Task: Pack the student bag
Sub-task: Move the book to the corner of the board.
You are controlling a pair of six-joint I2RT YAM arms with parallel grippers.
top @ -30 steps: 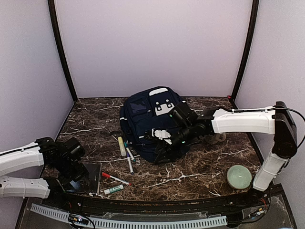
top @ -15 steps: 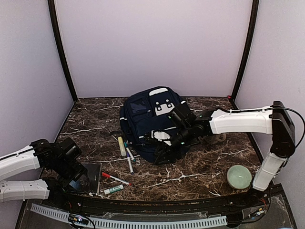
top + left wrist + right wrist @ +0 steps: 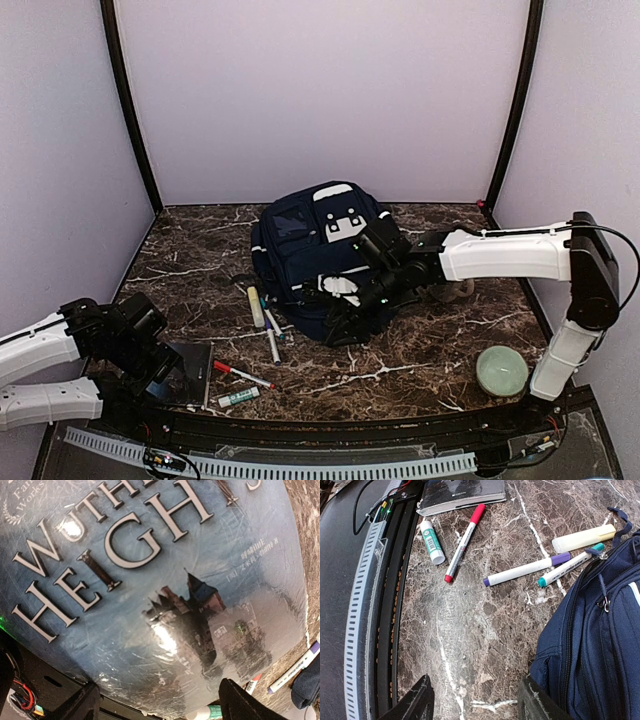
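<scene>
While my left arm hangs low at the table's near corner, my left gripper (image 3: 160, 705) has its two fingers spread wide. The glossy blue-grey paperback book (image 3: 150, 580), with large white lettering and a dark castle on its cover, fills the space ahead of them. I cannot tell whether my fingertips touch it.

My right gripper (image 3: 475, 702) is spread too, with nothing between its fingers, above the dark brown white-veined marble table (image 3: 485, 630). The large navy-blue fabric backpack (image 3: 600, 645) lies just beside one of those fingers, its zips facing me.

Beyond these fingertips lie a white marker with a purple cap (image 3: 527, 570) and a white marker with a teal cap (image 3: 570, 569), side by side, the teal cap close to the backpack's edge. Just past them is a pale yellow highlighter (image 3: 582, 538). Further off, towards the book, a white marker with a red cap (image 3: 464, 541) lies next to a white glue stick with a green label (image 3: 431, 541). A pale green round dish (image 3: 501, 370) sits well apart from both sets of fingers.
</scene>
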